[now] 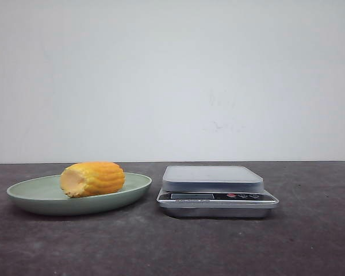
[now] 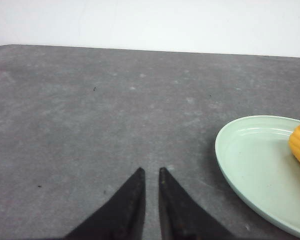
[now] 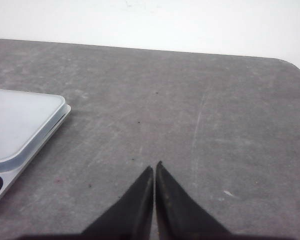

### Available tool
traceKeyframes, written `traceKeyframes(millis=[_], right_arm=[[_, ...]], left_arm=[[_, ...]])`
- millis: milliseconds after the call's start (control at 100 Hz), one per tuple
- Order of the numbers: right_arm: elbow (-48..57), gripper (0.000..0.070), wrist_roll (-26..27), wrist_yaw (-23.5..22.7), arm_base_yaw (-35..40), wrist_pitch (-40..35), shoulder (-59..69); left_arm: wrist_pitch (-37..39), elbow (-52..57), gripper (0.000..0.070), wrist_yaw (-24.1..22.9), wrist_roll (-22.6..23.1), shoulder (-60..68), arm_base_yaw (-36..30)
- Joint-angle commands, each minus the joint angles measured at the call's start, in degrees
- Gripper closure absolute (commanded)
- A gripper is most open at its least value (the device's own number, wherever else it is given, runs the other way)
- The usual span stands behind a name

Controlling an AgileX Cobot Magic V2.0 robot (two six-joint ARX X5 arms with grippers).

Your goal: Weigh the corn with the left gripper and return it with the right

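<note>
Grey tabletop (image 2: 80,125) lies under the left gripper (image 2: 151,172), its fingers nearly closed on nothing, a thin gap between them. Its pale green plate (image 2: 250,175) sits toward two o'clock, the corn (image 1: 92,179) resting on it, untouched. Right gripper (image 3: 154,167) is pressed shut and empty; the scale (image 3: 20,125) sits toward ten o'clock. Being rounded, the corn could roll from a narrow pinch.

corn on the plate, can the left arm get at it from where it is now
Probably yes. The corn lies exposed on the green plate, nothing over or against it, and only bare table sits between it and the left gripper. The fingers are nearly closed, so they would need to open first.
</note>
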Motion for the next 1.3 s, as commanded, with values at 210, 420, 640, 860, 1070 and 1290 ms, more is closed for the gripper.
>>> traceKeyframes(millis=[210, 420, 640, 860, 1070, 1290], right_arm=[[-0.1, 0.0699, 0.6, 0.0, 0.0, 0.6, -0.1], [-0.1, 0.0699, 0.6, 0.0, 0.0, 0.6, -0.1], [-0.1, 0.0699, 0.6, 0.0, 0.0, 0.6, -0.1], [-0.1, 0.0699, 0.7, 0.0, 0.0, 0.8, -0.1], [-0.1, 0.0699, 3.0, -0.2, 0.0, 1.2, -0.1], [1.2, 0.0699, 18.3, -4.9, 0.0, 5.5, -0.1]], left_arm=[[-0.2, -1.0, 0.0689, 0.3, 0.2, 0.0, -0.1], [-0.2, -1.0, 0.0689, 0.3, 0.2, 0.0, -0.1], [-0.2, -1.0, 0.0689, 0.3, 0.2, 0.0, -0.1], [-0.2, -1.0, 0.0689, 0.4, 0.1, 0.0, -0.1], [-0.2, -1.0, 0.0689, 3.6, -14.2, 0.0, -0.1], [-0.8, 0.6, 0.0689, 13.6, -33.7, 0.0, -0.1]])
